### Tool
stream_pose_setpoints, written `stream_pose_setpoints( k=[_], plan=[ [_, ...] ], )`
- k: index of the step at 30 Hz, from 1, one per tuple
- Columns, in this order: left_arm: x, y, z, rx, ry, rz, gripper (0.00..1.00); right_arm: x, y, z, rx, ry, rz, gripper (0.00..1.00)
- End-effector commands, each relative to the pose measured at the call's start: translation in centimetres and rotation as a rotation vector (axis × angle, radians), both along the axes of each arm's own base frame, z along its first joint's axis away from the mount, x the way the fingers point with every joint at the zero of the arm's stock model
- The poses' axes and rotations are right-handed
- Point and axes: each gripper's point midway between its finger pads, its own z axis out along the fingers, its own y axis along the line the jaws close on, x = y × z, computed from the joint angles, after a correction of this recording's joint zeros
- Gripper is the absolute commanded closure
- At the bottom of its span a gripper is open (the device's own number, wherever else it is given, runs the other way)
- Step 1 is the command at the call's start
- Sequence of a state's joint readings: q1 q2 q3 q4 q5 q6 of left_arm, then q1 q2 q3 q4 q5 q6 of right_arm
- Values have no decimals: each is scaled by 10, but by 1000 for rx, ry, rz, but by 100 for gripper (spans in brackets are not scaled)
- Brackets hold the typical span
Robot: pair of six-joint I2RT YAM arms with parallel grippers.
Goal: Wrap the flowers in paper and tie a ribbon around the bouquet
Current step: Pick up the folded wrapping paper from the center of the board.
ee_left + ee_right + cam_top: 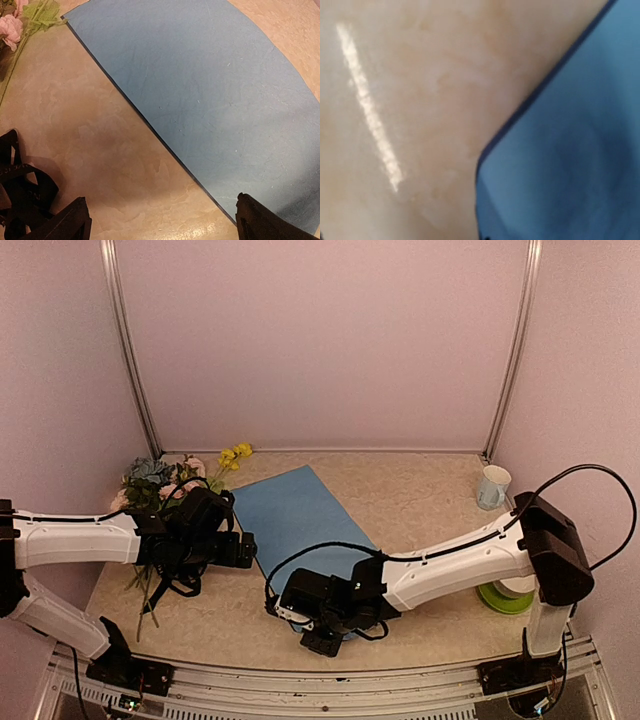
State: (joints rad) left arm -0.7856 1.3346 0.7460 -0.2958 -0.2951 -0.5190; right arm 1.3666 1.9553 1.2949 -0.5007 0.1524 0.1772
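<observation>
The light blue paper (295,515) lies flat in the middle of the table, also filling the left wrist view (210,100). The flowers (170,485) lie at the left, a pink bloom (10,30) just off the paper's corner. My left gripper (165,225) hovers open over bare table beside the paper's left edge. A black ribbon (20,180) with pale lettering loops at its left. My right gripper (320,638) is down at the paper's near corner (560,165), shut on it; its fingers are out of its blurred wrist view.
A white mug (492,487) stands at the back right and a green plate (505,598) sits by the right arm's base. Pink walls and metal posts close in the back and sides.
</observation>
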Motion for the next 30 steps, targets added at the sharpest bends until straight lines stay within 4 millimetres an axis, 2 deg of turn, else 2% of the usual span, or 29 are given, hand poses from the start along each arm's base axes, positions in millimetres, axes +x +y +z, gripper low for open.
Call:
stream_pose_setpoints(
  k=[1,4,7,10,12,15,18,23,26,30],
  plan=[
    [8,-5,20,-17,-61,-2,1,27,6,50,141,-10,-60,100],
    [11,-3,29,-25,-91,12,2,56,9,100,300,-6,-113,100],
    [16,-2,44,-35,-127,34,3,84,5,159,496,26,-152,100],
    [21,-5,69,-75,-176,41,6,113,-4,213,661,38,-178,100],
    [24,-10,89,-104,-212,26,10,128,-10,242,749,60,-198,100],
    [23,-26,116,-139,-255,-64,16,144,-17,278,849,64,-217,100],
    [17,-44,140,-184,-284,-152,19,149,-14,311,939,48,-215,100],
    [-5,-83,186,-203,-397,-372,3,154,2,362,1070,41,-173,100],
    [-8,-90,219,-233,-477,-428,1,171,8,396,1124,-56,-181,100],
    [-1,-86,258,-200,-584,-431,1,204,6,449,1207,-174,-166,100]
  ],
)
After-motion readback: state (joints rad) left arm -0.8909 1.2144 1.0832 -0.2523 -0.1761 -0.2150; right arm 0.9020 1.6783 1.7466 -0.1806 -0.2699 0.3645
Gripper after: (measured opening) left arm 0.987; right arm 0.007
